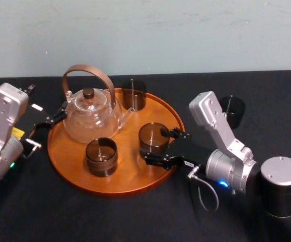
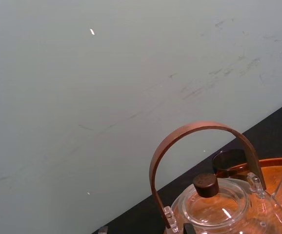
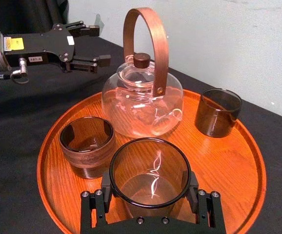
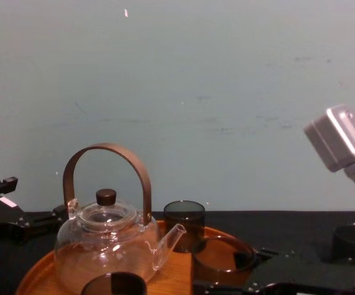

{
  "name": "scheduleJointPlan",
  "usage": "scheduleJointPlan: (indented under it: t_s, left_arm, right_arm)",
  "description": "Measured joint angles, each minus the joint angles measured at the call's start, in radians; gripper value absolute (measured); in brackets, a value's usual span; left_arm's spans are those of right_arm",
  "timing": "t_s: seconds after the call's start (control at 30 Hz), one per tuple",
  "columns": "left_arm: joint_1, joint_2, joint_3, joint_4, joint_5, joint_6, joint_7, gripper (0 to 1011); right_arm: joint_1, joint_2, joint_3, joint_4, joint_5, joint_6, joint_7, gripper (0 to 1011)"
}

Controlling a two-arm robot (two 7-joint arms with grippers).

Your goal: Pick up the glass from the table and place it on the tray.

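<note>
Matte black table [image 1: 135,217] against a pale blue-green wall [image 1: 186,30]. The round wooden tray [image 1: 130,186] sits at the centre and carries a clear glass teapot [image 1: 91,118] with a curved wooden handle. The smoked glass [image 1: 153,137] is held just above the tray's right part, base down. The right gripper [image 1: 156,145] reaches in over the right rim, its fingers closed against opposite sides of that glass. A front glass [image 1: 101,156] and a rear glass [image 1: 134,94] stand on the tray. A fourth glass [image 1: 232,111] stands on the table beyond the right arm. The left gripper [image 1: 60,113] is beside the tray's left rim, fingers apart, holding nothing.
</note>
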Motion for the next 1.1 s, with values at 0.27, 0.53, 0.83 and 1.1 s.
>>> scheduleJointPlan:
  t_s: [0.27, 0.53, 0.83, 1.1]
  left_arm:
    - [0.0, 0.0, 0.0, 0.0, 0.0, 0.0, 0.0, 1001]
    - [0.0, 0.0, 0.0, 0.0, 0.0, 0.0, 0.0, 1001]
    - [0.0, 0.0, 0.0, 0.0, 0.0, 0.0, 0.0, 1001]
    - [0.0, 0.0, 0.0, 0.0, 0.0, 0.0, 0.0, 1002]
  right_arm:
    - [0.024, -0.026, -0.012, 0.049, -0.01, -0.01, 0.004, 903]
    - [0.046, -0.047, -0.021, 0.093, -0.014, -0.016, 0.012, 903]
    - [0.062, -0.064, -0.038, 0.124, -0.019, -0.017, 0.022, 902]
    - [0.065, -0.069, -0.045, 0.133, -0.022, -0.015, 0.025, 902]
